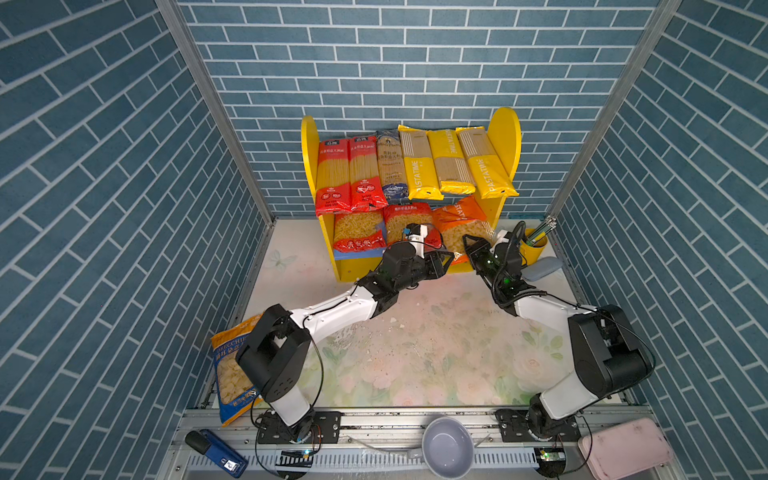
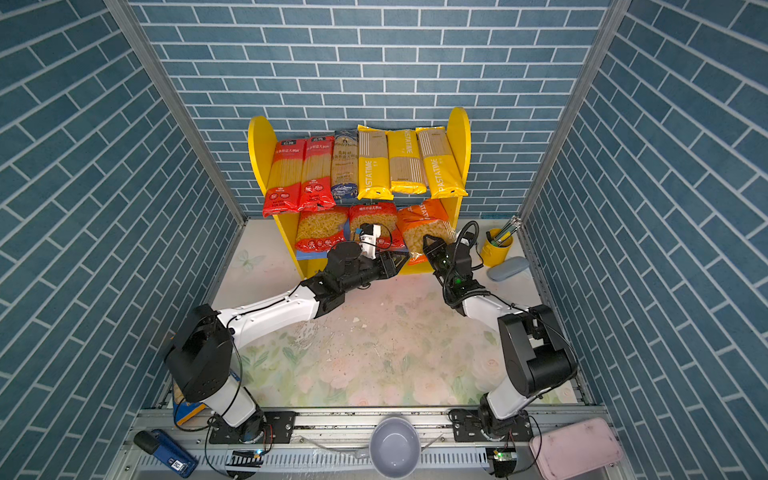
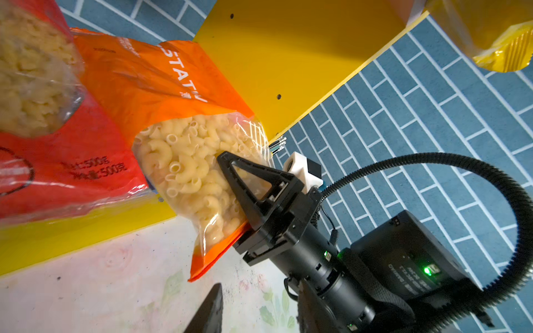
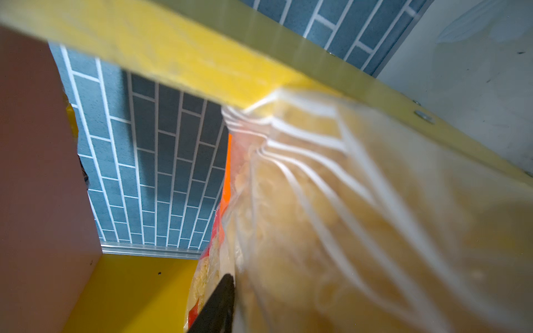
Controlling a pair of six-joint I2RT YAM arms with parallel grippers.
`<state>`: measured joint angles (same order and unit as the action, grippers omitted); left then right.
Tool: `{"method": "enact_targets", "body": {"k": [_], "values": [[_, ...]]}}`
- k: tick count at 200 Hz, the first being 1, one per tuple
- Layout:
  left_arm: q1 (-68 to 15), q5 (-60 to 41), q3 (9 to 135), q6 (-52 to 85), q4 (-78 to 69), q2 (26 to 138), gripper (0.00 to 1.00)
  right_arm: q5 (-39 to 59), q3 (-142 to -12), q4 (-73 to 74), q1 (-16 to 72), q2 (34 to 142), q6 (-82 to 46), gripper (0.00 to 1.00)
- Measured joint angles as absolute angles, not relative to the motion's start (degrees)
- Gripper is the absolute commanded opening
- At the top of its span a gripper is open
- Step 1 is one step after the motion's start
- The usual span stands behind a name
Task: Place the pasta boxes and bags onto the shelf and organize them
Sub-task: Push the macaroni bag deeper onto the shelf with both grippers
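Note:
The shelf stands at the back wall. Its upper board carries two red, one dark-blue and three yellow spaghetti packs. On the lower board are two red short-pasta bags and an orange macaroni bag at the right end, jutting past the front edge. My right gripper is closing on that bag's clear lower part; one black finger lies against it. My left gripper hangs open just left of it, nothing between its fingers. A blue-orange bag lies at the front left by the left arm's base.
A yellow pen cup and a grey-blue case sit right of the shelf, close behind the right arm. At the front rail are a grey bowl, a pink tray and a blue device. Pasta crumbs dot the floral mat.

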<state>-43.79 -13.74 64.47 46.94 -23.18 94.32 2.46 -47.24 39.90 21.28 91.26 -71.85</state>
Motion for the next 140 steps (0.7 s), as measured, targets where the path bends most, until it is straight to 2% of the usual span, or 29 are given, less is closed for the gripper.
{"method": "enact_targets", "body": {"k": [62, 140], "values": [[-43.79, -12.69, 60.55, 46.89, -22.90, 93.10, 0.44, -1.02, -50.65, 40.34, 23.07, 93.60, -73.30, 0.37], [-43.77, -11.16, 58.17, 46.04, -21.61, 88.33, 0.44, -4.69, -51.72, 43.83, 24.75, 97.84, -76.05, 0.37]]}}
